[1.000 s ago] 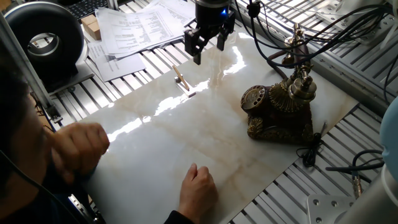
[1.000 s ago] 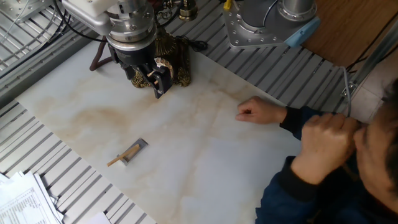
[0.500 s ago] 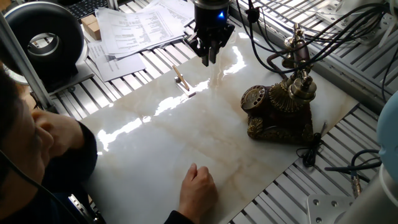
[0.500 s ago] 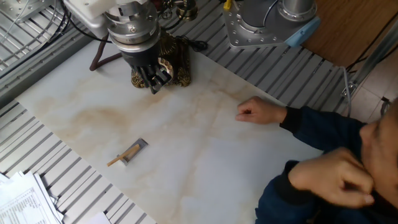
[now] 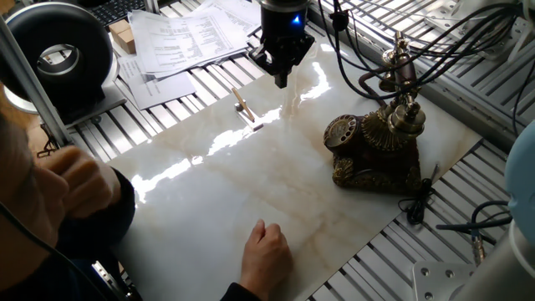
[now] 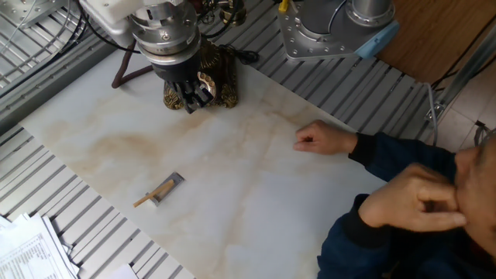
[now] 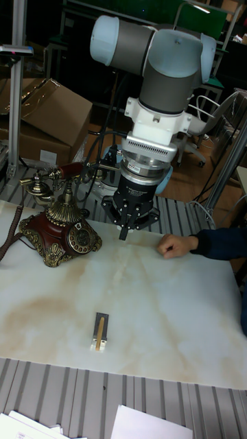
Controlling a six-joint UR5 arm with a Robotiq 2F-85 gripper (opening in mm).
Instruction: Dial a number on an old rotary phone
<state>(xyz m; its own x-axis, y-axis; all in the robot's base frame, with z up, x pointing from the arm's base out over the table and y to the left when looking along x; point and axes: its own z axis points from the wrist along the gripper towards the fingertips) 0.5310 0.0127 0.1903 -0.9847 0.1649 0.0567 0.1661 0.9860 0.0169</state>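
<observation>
The old rotary phone (image 5: pixel 376 149) stands on the right of the marble board, bronze with a round dial (image 5: pixel 341 131) facing up and left, and its brass-capped handset on the cradle. My gripper (image 5: pixel 280 79) hangs above the board's far edge, left of the phone, shut with nothing between its fingers. In the other fixed view the gripper (image 6: pixel 192 101) covers much of the phone (image 6: pixel 223 74). In the tall fixed view the gripper (image 7: pixel 123 233) hovers just right of the phone (image 7: pixel 58 236) and its dial (image 7: pixel 81 240), clear of both.
A small wooden stick on a metal clip (image 5: pixel 245 107) lies on the board (image 5: pixel 251 184). A person's hand (image 5: pixel 267 255) rests on the near edge; it also shows as the hand (image 7: pixel 175 245) right of the gripper. Papers (image 5: pixel 188 33) and cables (image 5: pixel 435 42) surround the board.
The gripper's fingers, spread apart a second ago, have closed together. The arm stayed almost in place. The person's raised hand moved near their face.
</observation>
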